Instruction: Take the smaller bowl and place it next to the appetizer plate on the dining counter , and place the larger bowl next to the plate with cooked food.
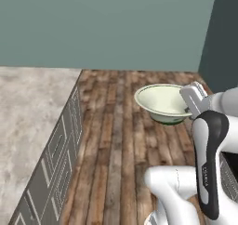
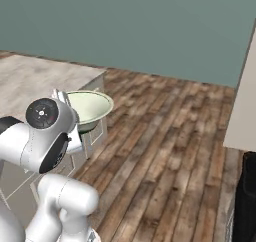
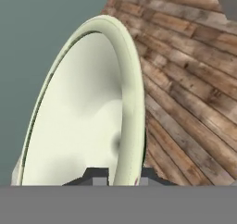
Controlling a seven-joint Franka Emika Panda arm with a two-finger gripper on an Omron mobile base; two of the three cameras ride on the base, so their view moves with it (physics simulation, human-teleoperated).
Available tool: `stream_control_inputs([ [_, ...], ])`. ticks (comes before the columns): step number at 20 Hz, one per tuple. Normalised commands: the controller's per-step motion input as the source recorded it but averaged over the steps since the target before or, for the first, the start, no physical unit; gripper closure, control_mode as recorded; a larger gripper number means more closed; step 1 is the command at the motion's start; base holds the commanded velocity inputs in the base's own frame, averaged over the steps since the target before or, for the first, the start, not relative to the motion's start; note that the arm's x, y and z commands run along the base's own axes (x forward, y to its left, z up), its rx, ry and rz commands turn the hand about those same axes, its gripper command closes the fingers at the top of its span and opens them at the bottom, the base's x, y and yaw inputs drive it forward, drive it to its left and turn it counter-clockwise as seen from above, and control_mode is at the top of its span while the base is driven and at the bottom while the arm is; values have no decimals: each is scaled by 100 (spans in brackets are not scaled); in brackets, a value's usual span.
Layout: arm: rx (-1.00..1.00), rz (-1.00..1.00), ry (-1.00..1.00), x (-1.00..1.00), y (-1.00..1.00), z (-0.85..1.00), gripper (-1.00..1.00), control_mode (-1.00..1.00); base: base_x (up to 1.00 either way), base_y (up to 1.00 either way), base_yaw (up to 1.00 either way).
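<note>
My gripper (image 3: 121, 177) is shut on the rim of the larger bowl (image 3: 83, 121), a wide cream to pale-green bowl with a dark green rim line. The bowl (image 1: 160, 101) hangs in the air over the wooden floor, near upright, with the gripper (image 1: 190, 109) at its right rim. From the other side the bowl (image 2: 90, 106) shows just past my arm's wrist. A beige marble-patterned counter (image 1: 28, 108) lies to the left of it. The smaller bowl, the appetizer plate and the plate with cooked food are out of view.
Grey drawer fronts (image 1: 60, 149) run down the counter's side. Open wood-plank floor (image 2: 165, 146) stretches ahead to a teal wall (image 1: 107, 24). A pale panel (image 2: 242, 111) and a dark object (image 2: 247, 196) stand at the right.
</note>
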Motion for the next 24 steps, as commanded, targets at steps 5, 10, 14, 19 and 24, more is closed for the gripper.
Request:
stream_control_inputs([
  [5, 0, 0, 0, 0, 0, 0, 100, 100, 8, -28, 47],
  [10, 0, 0, 0, 0, 0, 0, 100, 100, -1, -6, 56],
  [14, 0, 0, 0, 0, 0, 0, 100, 100, -24, 1, 52],
  [19, 0, 0, 0, 0, 0, 0, 100, 100, -29, 15, 46],
  [24, 0, 0, 0, 0, 0, 0, 100, 100, -38, 63, 36],
])
